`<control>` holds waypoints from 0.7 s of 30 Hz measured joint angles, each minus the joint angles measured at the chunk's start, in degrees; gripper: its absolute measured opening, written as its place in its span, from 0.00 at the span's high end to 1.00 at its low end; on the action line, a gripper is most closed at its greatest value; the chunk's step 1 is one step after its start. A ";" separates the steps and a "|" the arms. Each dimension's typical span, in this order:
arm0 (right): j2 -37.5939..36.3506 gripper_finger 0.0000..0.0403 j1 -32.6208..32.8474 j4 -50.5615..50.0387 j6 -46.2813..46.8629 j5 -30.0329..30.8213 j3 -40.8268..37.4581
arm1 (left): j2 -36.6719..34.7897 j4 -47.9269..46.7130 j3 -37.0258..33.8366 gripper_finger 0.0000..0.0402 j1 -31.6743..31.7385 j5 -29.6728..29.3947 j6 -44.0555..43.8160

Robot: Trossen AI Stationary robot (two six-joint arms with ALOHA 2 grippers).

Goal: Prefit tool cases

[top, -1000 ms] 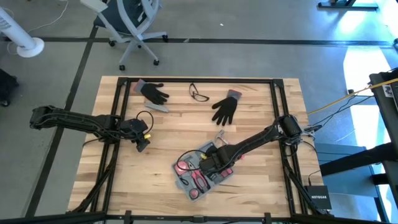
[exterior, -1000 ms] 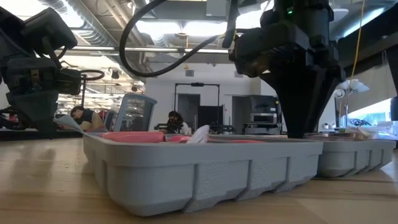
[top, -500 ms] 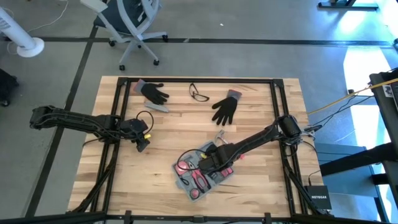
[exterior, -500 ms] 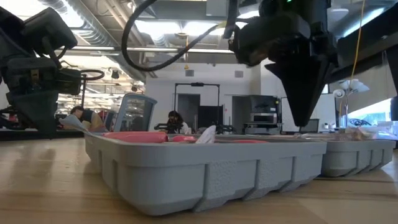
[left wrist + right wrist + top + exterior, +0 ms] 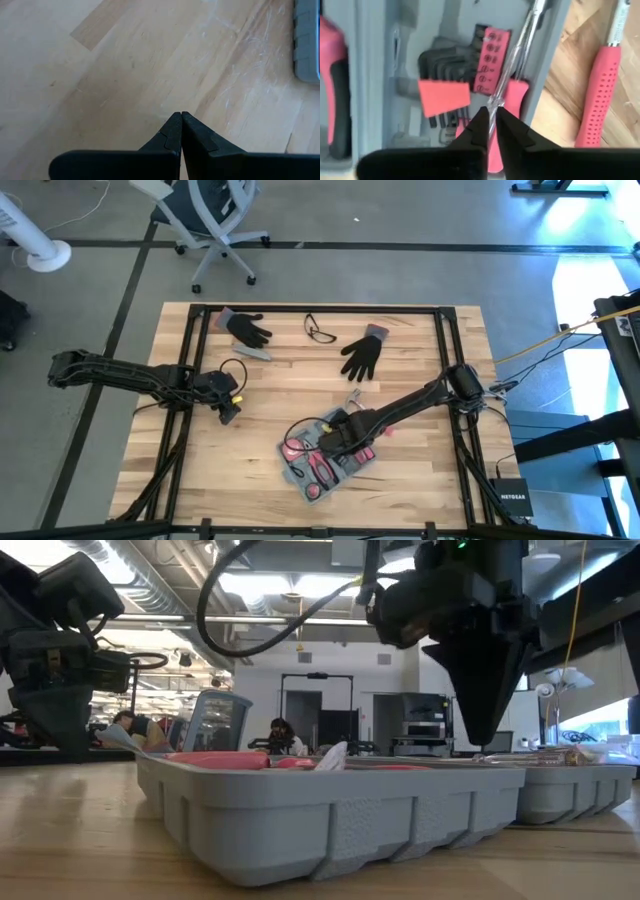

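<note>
The tool case [image 5: 328, 454] lies open and skewed on the near middle of the wooden table [image 5: 420, 480], its blue-grey tray holding pink-handled tools; in the low view its ribbed wall [image 5: 330, 825] fills the foreground. The right gripper [image 5: 333, 442] hangs over the tray's middle, and its wrist view shows the two fingers [image 5: 476, 131] nearly closed on the clear shaft of a pink-handled screwdriver [image 5: 512, 75] that lies slantwise beside a pink bit holder [image 5: 489, 62] and a set of hex keys [image 5: 442, 67].

Compared with a second ago, the gripper has risen a little and its fingers have narrowed onto the shaft, while the case has barely shifted. That suggests the screwdriver is being caught for seating in its moulded recess, which it does not yet occupy.

A pink-gripped hammer [image 5: 597, 90] lies on the wood just beside the tray's edge, so room on that side is tight. The left gripper [image 5: 229, 411] waits well apart over bare board, its fingers [image 5: 172, 132] pressed together and empty. Two black gloves [image 5: 362, 354] and safety glasses [image 5: 320, 331] lie toward the far edge, clear of the work.
</note>
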 joint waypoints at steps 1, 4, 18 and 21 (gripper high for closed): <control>0.00 0.90 -0.39 0.14 0.71 0.19 0.01 | 0.00 0.00 -0.01 1.00 0.01 0.38 0.00; 0.00 0.80 -1.25 0.24 1.53 1.31 0.25 | 0.00 0.00 0.00 1.00 0.00 0.86 0.00; -0.09 0.55 -1.40 2.79 7.30 -3.07 -3.53 | 0.00 0.00 0.00 1.00 0.02 0.84 0.47; -0.09 0.55 -1.39 3.34 7.30 -2.84 -3.58 | 0.00 -0.01 0.00 1.00 0.02 0.84 0.71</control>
